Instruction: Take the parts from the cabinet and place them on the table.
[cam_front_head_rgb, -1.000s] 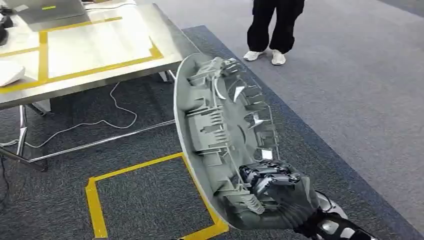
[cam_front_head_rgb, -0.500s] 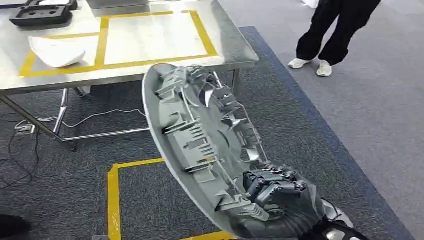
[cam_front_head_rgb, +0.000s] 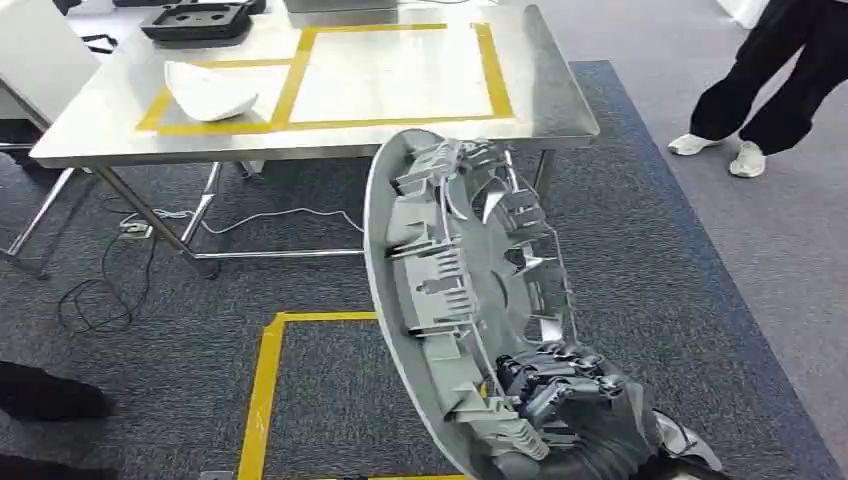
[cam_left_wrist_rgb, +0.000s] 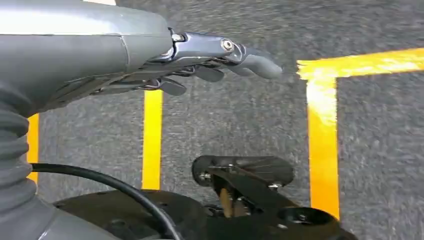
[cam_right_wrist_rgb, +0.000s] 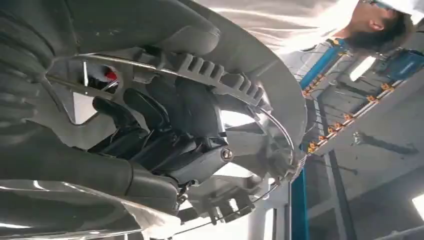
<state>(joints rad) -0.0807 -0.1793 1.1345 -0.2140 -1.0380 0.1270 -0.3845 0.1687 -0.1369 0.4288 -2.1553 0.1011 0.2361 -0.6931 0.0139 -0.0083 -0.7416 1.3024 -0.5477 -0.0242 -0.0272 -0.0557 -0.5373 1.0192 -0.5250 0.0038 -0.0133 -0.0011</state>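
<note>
In the head view the right robot hand (cam_front_head_rgb: 555, 385), its wrist cut off by the frame edge, grasps the lower end of a grey ribbed part (cam_front_head_rgb: 455, 290) rising tilted above it, short of the surface (cam_front_head_rgb: 330, 140); in the left wrist view the left robot hand (cam_left_wrist_rgb: 200, 62) hangs released over carpet; in the right wrist view most of the curled fingers (cam_right_wrist_rgb: 165, 145) show against the part.

part (cam_front_head_rgb: 450, 290) grey | table (cam_front_head_rgb: 560, 110) silver, yellow tape | carpet (cam_front_head_rgb: 330, 400) dark grey

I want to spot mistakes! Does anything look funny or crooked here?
Yes: the big grey ribbed plastic part is held tilted by one end in the right hand, over the carpet, not on the steel table. A white part already lies there. Loose cables trail underneath.
</note>
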